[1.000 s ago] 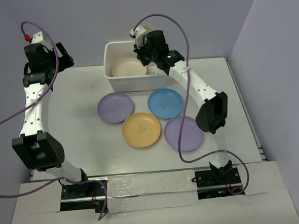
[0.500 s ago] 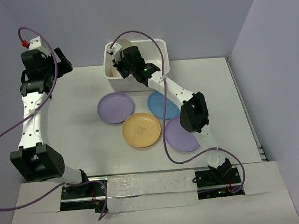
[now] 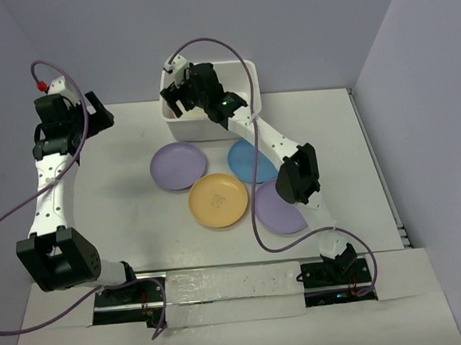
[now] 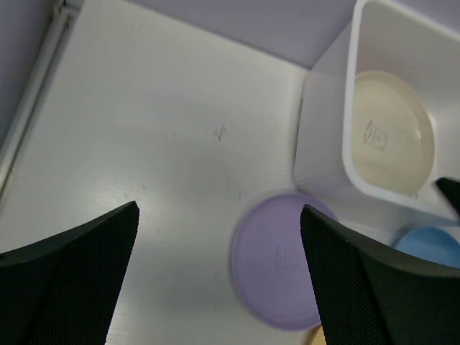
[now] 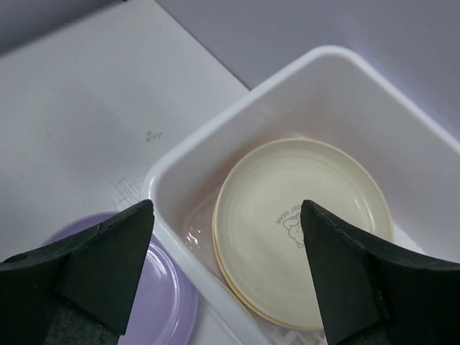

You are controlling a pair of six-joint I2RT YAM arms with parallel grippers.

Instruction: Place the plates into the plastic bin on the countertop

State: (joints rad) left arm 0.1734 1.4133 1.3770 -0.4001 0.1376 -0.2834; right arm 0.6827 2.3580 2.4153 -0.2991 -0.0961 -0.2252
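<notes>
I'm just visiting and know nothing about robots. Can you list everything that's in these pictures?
plastic bin: one, white, far middle of the countertop.
cream plate: one showing, flat inside the bin; I cannot tell whether more lie under it.
purple plates: two, on the countertop, one front-left of the bin, one nearer on the right, partly under the right arm.
blue plate: one, just in front of the bin, partly under that arm.
yellow-orange plate: one, between the purple ones.
countertop: one, white.
walls: lavender, around it.
cables: purple, one per arm.
left gripper: open, empty, over the far left.
right gripper: open, empty, above the bin.
</notes>
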